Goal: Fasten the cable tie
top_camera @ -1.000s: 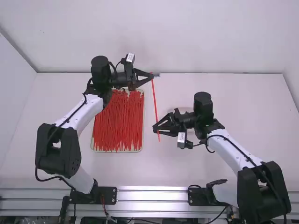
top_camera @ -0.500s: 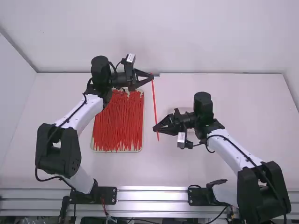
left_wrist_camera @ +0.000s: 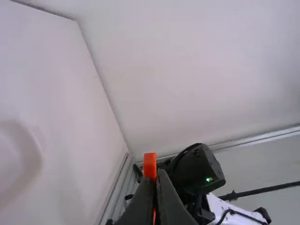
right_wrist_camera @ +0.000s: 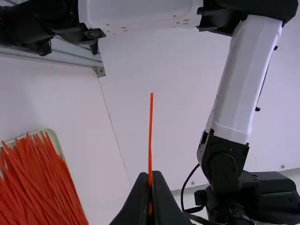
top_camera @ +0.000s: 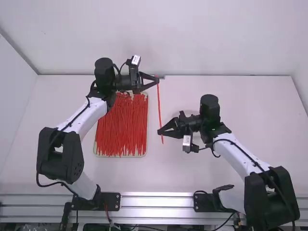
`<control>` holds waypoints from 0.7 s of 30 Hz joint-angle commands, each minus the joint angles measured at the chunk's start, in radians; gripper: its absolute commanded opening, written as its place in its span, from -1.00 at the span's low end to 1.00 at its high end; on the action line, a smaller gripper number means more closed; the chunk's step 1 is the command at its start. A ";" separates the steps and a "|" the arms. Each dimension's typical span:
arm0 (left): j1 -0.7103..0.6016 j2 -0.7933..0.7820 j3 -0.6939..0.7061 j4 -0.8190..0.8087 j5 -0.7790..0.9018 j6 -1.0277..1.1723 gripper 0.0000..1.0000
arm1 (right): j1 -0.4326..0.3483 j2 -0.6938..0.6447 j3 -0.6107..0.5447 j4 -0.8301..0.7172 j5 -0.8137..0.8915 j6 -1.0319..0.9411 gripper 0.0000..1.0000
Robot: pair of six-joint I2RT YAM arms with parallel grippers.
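Above the desk (top_camera: 240,96), at 3 o'clock of the tray of spare ties (top_camera: 120,155), 1 red cable tie (top_camera: 159,108) runs 12-to-6. The left end effector (top_camera: 155,80) clenches its 12 o'clock head. The right end effector (top_camera: 160,131) clenches near the 6 o'clock tail, which probably must curl toward 12. No writing is readable.

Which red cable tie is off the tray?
The single tie held between the left gripper and right gripper; the rest lie piled on the tray.
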 commanded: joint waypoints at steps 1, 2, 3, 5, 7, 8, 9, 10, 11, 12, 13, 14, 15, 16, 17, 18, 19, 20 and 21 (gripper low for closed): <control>-0.008 0.004 -0.006 0.005 0.030 0.037 -0.97 | -0.002 0.010 0.026 0.029 -0.010 0.099 -1.00; -0.009 0.004 -0.006 0.005 0.030 0.036 -0.97 | -0.001 0.010 0.026 0.042 -0.010 0.116 -1.00; -0.013 0.004 -0.006 0.005 0.030 0.037 -0.97 | -0.003 0.010 0.026 0.063 -0.011 0.134 -1.00; -0.010 0.004 -0.006 0.005 0.031 0.039 -0.97 | -0.002 0.010 0.026 0.080 -0.011 0.132 -1.00; -0.011 0.004 -0.006 -0.001 0.030 0.055 -0.97 | -0.003 0.010 0.026 0.108 -0.011 0.142 -1.00; -0.012 0.004 -0.006 -0.002 0.030 0.055 -0.97 | -0.003 0.010 0.026 0.111 -0.011 0.145 -1.00; -0.013 0.004 -0.006 -0.002 0.031 0.060 -0.97 | -0.003 0.010 0.026 0.141 -0.011 0.188 -1.00; -0.013 0.004 -0.006 -0.002 0.031 0.059 -0.97 | -0.003 0.010 0.026 0.159 -0.011 0.214 -1.00; -0.011 0.004 -0.006 -0.002 0.031 0.059 -0.97 | -0.002 0.010 0.026 0.176 -0.011 0.241 -1.00; -0.008 0.004 -0.006 0.002 0.030 0.059 -0.97 | 0.000 0.010 0.026 0.216 -0.011 0.301 -1.00; -0.008 0.004 -0.006 0.002 0.030 0.059 -0.97 | 0.000 0.010 0.026 0.239 -0.011 0.333 -1.00; -0.011 0.004 -0.006 0.002 0.030 0.059 -0.97 | 0.000 0.010 0.026 0.253 -0.011 0.354 -1.00; -0.013 0.004 -0.006 0.007 0.030 0.059 -0.97 | -0.001 0.010 0.026 0.274 -0.010 0.386 -1.00; -0.009 0.004 -0.006 0.010 0.030 0.059 -0.97 | -0.002 0.010 0.026 0.303 -0.011 0.429 -1.00; -0.005 0.004 -0.006 0.009 0.030 0.059 -0.97 | -0.002 0.010 0.026 0.334 -0.010 0.476 -1.00; -0.004 0.004 -0.006 0.010 0.030 0.059 -0.97 | -0.001 0.010 0.026 0.344 -0.010 0.491 -1.00; -0.005 0.004 -0.006 0.008 0.029 0.059 -0.97 | 0.002 0.010 0.026 0.381 -0.011 0.542 -1.00; -0.006 0.004 -0.006 0.009 0.030 0.059 -0.97 | 0.008 0.010 0.026 0.414 -0.010 0.585 -1.00; -0.004 0.004 -0.006 0.010 0.029 0.059 -0.97 | 0.012 0.010 0.026 0.433 -0.009 0.613 -1.00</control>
